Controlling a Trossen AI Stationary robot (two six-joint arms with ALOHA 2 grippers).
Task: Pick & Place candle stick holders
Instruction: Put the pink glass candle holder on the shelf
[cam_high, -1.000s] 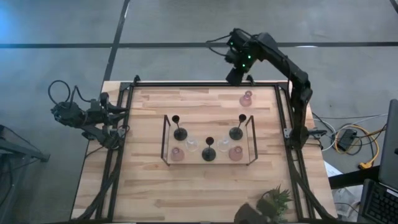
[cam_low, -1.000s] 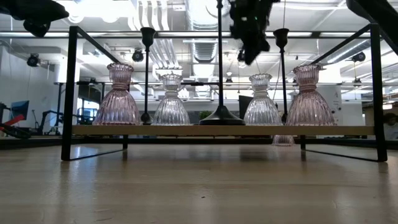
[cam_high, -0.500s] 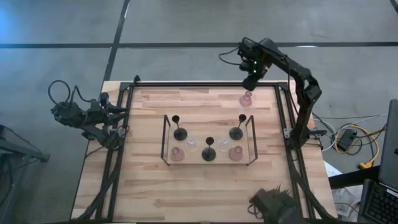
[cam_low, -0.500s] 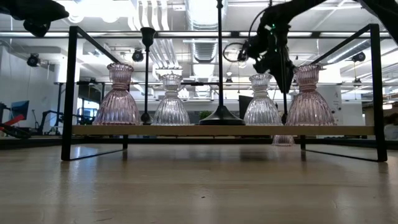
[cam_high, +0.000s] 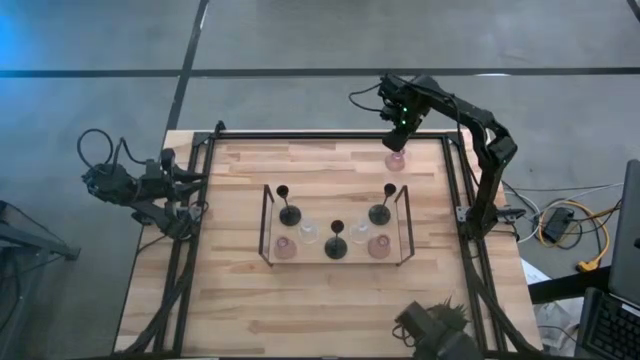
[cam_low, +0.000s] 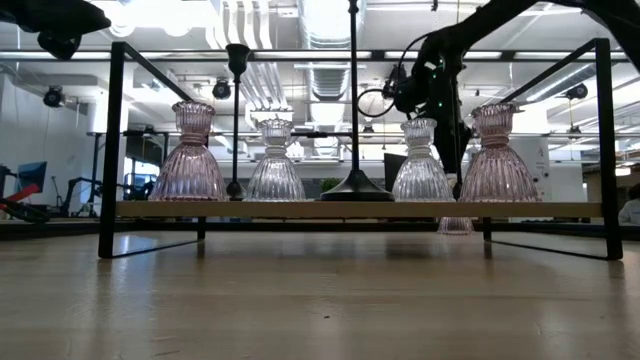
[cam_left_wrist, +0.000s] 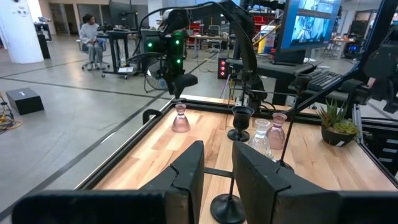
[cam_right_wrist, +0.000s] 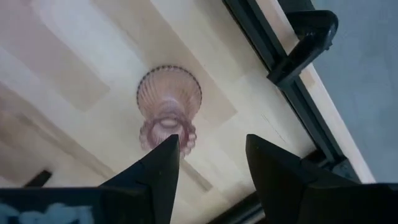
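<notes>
A grey concrete floor (cam_high: 300, 40) surrounds the table, with ceiling ducts (cam_low: 320, 30) and strip lights overhead.

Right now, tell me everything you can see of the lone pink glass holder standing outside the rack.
The pink glass holder is a small ribbed piece of tinted glass with a flared bell-shaped base, a narrow neck and a beaded cup on top. It stands upright on the wooden table near the far right corner, apart from the rack that holds the others. The right gripper hovers just above it, fingers open, not touching it.
</notes>
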